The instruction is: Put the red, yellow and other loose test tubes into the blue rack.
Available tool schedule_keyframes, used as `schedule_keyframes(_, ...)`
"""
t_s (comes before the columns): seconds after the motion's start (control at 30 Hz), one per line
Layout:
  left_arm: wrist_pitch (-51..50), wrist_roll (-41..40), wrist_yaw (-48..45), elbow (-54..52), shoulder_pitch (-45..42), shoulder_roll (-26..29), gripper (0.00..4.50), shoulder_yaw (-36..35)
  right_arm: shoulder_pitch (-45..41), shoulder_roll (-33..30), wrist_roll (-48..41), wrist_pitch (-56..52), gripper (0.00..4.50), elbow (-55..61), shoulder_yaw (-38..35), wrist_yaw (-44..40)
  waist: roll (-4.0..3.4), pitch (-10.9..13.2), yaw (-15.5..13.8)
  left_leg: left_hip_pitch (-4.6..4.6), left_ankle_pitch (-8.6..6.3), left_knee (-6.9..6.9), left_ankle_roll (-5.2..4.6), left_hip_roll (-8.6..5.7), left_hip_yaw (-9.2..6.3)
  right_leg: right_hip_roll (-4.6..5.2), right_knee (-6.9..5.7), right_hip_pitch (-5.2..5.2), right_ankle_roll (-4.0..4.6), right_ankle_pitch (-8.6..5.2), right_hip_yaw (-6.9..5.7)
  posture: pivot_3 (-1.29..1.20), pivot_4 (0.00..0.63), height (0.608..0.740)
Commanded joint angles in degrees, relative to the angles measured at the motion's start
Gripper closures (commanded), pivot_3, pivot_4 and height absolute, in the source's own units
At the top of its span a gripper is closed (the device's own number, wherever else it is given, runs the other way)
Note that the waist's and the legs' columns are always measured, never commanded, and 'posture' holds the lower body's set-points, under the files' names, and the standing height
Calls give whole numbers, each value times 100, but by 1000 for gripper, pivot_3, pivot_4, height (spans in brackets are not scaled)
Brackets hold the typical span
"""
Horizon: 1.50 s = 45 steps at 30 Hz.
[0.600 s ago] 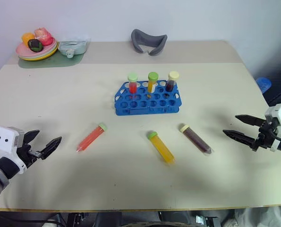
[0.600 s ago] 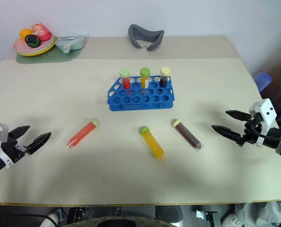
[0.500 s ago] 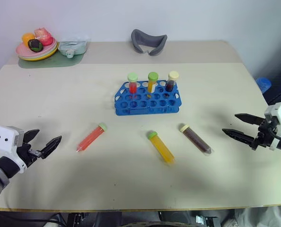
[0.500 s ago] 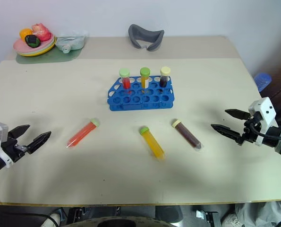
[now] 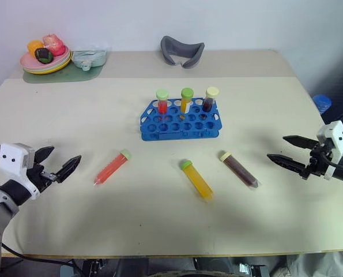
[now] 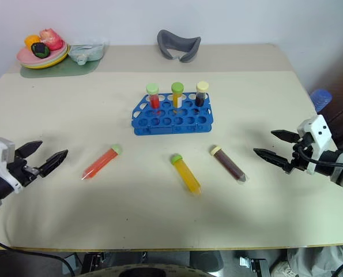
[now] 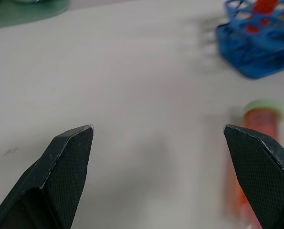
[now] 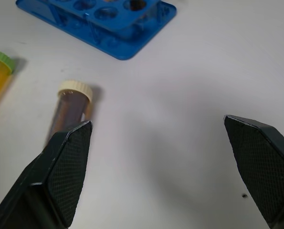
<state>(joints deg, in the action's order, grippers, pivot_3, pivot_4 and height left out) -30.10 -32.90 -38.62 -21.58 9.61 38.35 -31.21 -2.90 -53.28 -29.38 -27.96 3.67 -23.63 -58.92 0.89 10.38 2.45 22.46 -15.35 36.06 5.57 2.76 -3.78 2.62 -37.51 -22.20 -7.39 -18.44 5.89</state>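
Note:
Three loose test tubes lie flat on the beige table: a red one with a pale green cap, a yellow-orange one with a green cap, and a dark maroon one with a cream cap. Behind them stands the blue rack. My left gripper hovers open to the left of the red tube, holding nothing. To the right of the maroon tube my right gripper is open and empty too. The red tube lies ahead of the left fingers.
Three capped tubes stand upright in the rack's back row. At the table's far left are a plate of toy food and a pale pouch on a green mat. A grey curved object lies at the back edge.
My left gripper has edged forward and right, nearer the red tube. The right gripper has crept slightly toward the maroon tube. The tubes and rack have not moved.

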Motion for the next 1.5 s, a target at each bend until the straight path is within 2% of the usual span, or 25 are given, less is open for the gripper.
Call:
schedule_keyframes(0.03, -62, -73, 22, -322, -489, 64, 51, 492, 67, -106, -137, -238, 0, 551, -250, 173, 0, 0, -21, 0, 0, 1, 0, 0, -1, 0, -2, 1, 0, 0, 0, 0, 150, 740)
schedule_keyframes(0.17, -180, -114, -13, -321, -1393, -73, 51, 1326, 102, -199, -275, -977, 0, 1243, -193, 557, 0, -1, -27, 1, 0, 7, 0, -1, -2, -1, -5, 1, -1, 1, -1, 0, 150, 740)
schedule_keyframes(0.27, -123, -5, -457, -261, -1758, 36, 51, 1944, -53, -570, -658, -2070, 0, 1980, -145, 797, -8, -3, 23, 0, 0, 5, 0, -1, 1, 0, -7, -2, -1, 1, 2, 0, 150, 740)
schedule_keyframes(0.5, 264, 178, -1626, -142, -2114, 297, 51, 2924, -978, -1042, -1529, -4109, 0, 3232, 148, 1751, -7, -3, 3, -1, -1, 9, -2, 1, -2, -7, -23, -8, 0, 0, 3, 0, 150, 740)
schedule_keyframes(0.6, 614, 356, -2052, -168, -2077, 340, 51, 3320, -2106, -511, -1884, -5737, 0, 3247, 669, 2465, -8, -3, 22, -2, -1, 10, -2, 1, 0, -6, -23, -9, 1, 0, 4, 0, 150, 740)
schedule_keyframes(0.67, 799, 444, -2200, -168, -2055, 311, 51, 3486, -2592, -121, -2076, -6333, 0, 2969, 960, 3054, -7, -3, 17, -1, -1, 8, -2, 1, -1, -7, -25, -11, 2, 0, 5, 0, 150, 740)
schedule_keyframes(0.77, 1140, 628, -2279, -232, -1965, 209, 51, 3681, -2802, -112, -2429, -6454, 0, 2771, 1453, 3888, -7, -2, -30, 8, -1, 8, -3, 1, -2, -6, -23, -17, 2, -1, 4, 0, 150, 740)
schedule_keyframes(1.03, 1175, 637, -2140, -501, -1702, 95, 51, 3725, -2901, -142, -3808, -6454, 0, 2428, 1843, 5546, -7, -2, -6, 52, -5, 19, -11, 0, -2, -1, -29, -55, 0, 0, 2, 0, 150, 740)
schedule_keyframes(1.5, 1146, 626, -2097, -596, -1563, 169, 51, 3684, -3096, 112, -5415, -6454, 0, 1611, 2284, 7714, -7, -3, 9, 52, -5, 25, -11, 1, -3, -4, -39, -58, 1, 0, 2, 0, 150, 740)
